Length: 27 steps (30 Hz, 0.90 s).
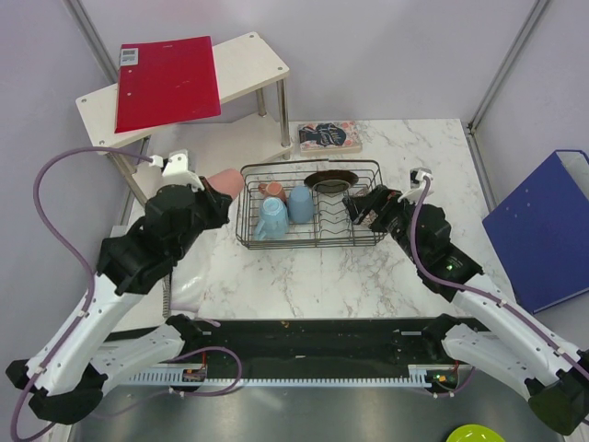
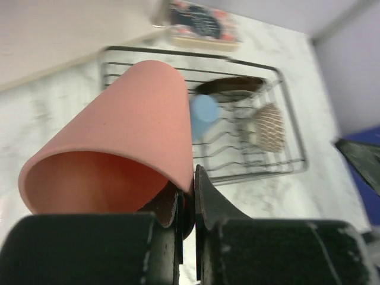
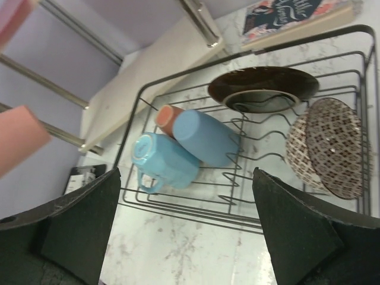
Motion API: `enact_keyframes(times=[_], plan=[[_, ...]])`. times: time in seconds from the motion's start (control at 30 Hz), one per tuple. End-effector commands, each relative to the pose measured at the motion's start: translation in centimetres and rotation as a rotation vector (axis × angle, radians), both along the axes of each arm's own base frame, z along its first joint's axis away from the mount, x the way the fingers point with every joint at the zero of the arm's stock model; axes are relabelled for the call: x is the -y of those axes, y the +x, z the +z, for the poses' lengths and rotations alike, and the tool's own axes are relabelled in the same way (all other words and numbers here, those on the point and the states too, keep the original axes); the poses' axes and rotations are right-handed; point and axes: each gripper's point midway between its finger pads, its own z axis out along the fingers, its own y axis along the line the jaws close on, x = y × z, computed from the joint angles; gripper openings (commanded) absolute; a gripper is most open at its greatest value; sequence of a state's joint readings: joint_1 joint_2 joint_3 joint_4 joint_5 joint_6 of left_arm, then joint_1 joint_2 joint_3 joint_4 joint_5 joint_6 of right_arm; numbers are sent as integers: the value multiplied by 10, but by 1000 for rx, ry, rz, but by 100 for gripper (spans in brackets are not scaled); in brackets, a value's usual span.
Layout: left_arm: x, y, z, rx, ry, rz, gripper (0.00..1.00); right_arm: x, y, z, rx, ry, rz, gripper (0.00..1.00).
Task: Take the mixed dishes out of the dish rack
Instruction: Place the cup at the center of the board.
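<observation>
Tumbler [image 2: 113, 160] in left pincer [image 2: 189, 191]

Robot lab booth: grey partition walls [image 1: 396, 55] enclose a marble-patterned table [image 1: 304, 276].

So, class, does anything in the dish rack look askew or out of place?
No. The blue cup and light-blue mug stand upside down in the dish rack. Nothing looks spilled or broken.

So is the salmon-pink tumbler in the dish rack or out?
Out: the left pincer grips the salmon-pink tumbler by its rim, tipped, left of the dark wire dish rack.
</observation>
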<state>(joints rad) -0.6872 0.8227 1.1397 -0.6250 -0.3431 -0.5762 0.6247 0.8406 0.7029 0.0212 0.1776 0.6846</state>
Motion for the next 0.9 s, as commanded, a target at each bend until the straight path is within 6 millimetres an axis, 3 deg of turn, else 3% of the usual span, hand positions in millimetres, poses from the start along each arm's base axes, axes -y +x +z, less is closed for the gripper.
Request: enact_keyframes(times=[0.0,0.03,0.17,0.4,0.57,0.87], plan=[[-71,6,-29,-166,335,279,2,20,0,-20,-34,-123,-73,98],[-76,11,-28,-195,352,279,2,21,0,-20,-33,-128,-71,98],[-76,40,-77,-453,379,236,2,22,-2,-19,-34,-142,-66,98],[-66,73,-126,-614,440,183,2,28,-9,-9,6,-163,-60,98],[-58,95,-147,-649,463,160,2,29,-11,-9,10,-167,-56,98],[-70,123,-185,-776,454,125,2,28,-13,-18,-7,-181,-40,98]])
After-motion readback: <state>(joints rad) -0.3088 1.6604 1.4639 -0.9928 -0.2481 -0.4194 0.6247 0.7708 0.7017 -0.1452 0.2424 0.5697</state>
